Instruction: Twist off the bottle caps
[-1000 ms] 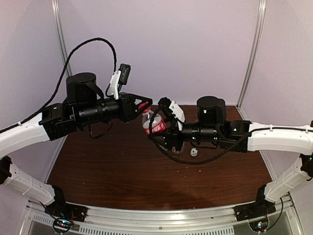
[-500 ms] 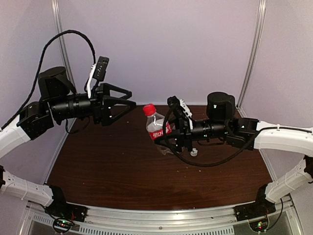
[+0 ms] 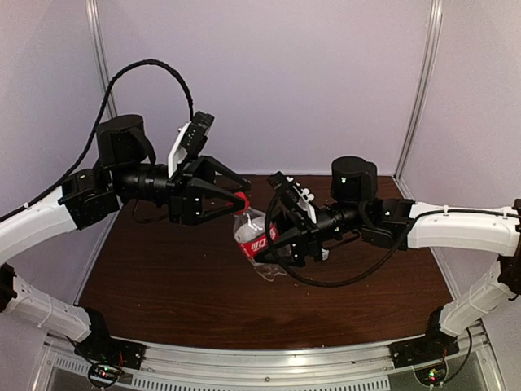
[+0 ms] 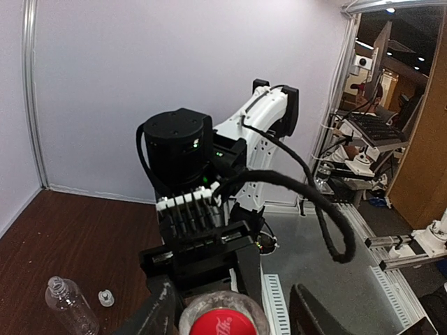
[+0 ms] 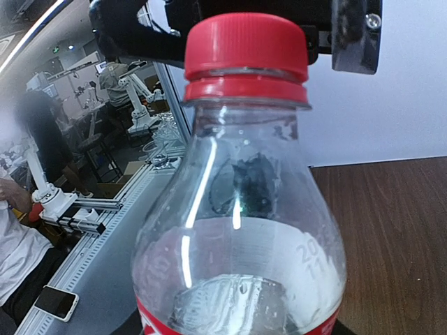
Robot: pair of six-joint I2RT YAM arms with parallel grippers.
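Observation:
The small bottle point(image 3: 254, 238) with a red label hangs tilted above the table, and my right gripper point(image 3: 273, 244) is shut on its body. Its red cap point(image 3: 241, 200) sits on the neck. My left gripper point(image 3: 236, 200) is at that cap with a finger on each side. In the left wrist view the red cap point(image 4: 223, 325) lies between the fingers point(image 4: 159, 313) with a gap on the right, so the jaws are open. The bottle point(image 5: 241, 230) fills the right wrist view, hiding my right fingers. A clear unlabelled bottle point(image 4: 66, 304) lies uncapped on the table beside a white cap point(image 4: 105, 298).
The dark wooden table point(image 3: 163, 285) is boxed in by pale walls and metal posts point(image 3: 417, 90). The left arm's black cable point(image 3: 146, 69) loops overhead. The right arm's cable point(image 3: 326, 281) sags below its wrist.
The left gripper was shut on the red cap, pulled away left and opened wide. It has now come back around the cap with narrower jaws. The right arm tilted the bottle slightly.

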